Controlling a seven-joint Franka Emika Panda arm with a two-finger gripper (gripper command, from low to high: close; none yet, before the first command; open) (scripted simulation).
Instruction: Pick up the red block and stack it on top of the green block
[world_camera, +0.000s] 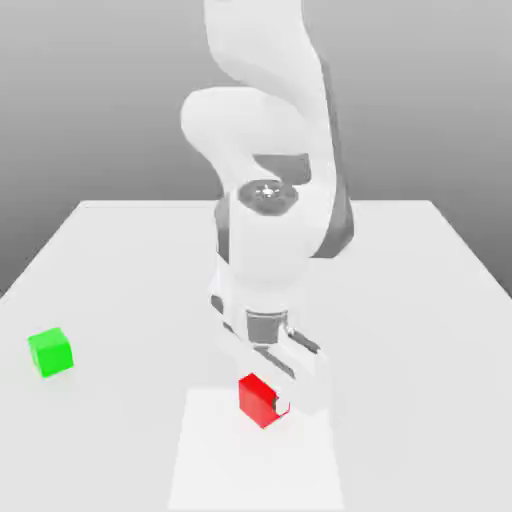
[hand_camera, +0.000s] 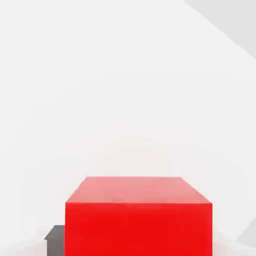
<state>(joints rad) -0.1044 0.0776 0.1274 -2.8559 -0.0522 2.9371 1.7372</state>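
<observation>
the arm is bent low over the near part of the white table (world_camera: 120, 260), and its gripper (world_camera: 272, 398) is down at the red block (world_camera: 258, 400). in the exterior view a pale finger sits against the side of the block toward that view's right, and the block is tucked under the hand, so the jaws look drawn in around it. in the hand view the red block (hand_camera: 137, 217) sits right in front of the camera, with a dark finger pad (hand_camera: 56, 240) just beside one lower corner. i take this as a grip on the block, though whether the squeeze is fully firm i cannot tell.

the block seems to rest on the table, or barely above it; no clear gap shows beneath it, so the lift looks not yet done.

the green block (world_camera: 50, 352) stands alone well off toward the exterior view's left, near the table's edge, with nothing on top of it and well apart from the red one.

so the task looks to be at an early stage: the reach is done and the grasp is made or nearly so. left to do are the lift, the carry across to the green block, lining up above it, setting the red one down square on top, and letting go.
</observation>
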